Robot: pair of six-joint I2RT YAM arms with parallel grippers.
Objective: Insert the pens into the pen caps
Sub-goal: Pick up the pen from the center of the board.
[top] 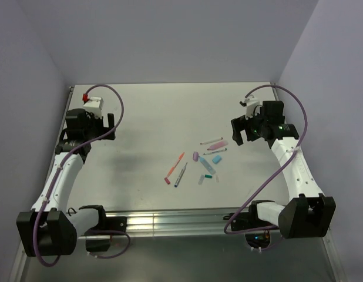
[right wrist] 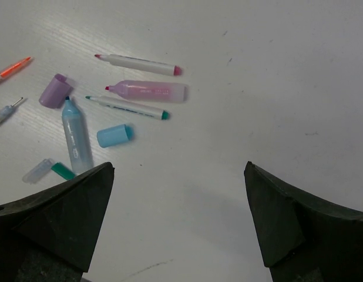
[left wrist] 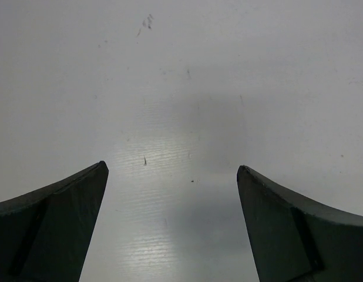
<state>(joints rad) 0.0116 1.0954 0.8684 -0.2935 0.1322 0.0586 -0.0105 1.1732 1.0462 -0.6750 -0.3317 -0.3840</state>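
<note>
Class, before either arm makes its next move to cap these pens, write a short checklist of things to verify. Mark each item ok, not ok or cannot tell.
1. Left end effector open and empty: ok.
2. Right end effector open and empty: ok.
3. Pens and caps in the right wrist view: ok. The pink marker and light blue cap lie ahead of it.
4. Pens in the left wrist view: not ok. It shows only bare table.
5. Light blue cap free to grip: ok. Nothing touches it.
6. Lilac cap clear of the blue marker: cannot tell. The marker's tip lies very close to it.
</note>
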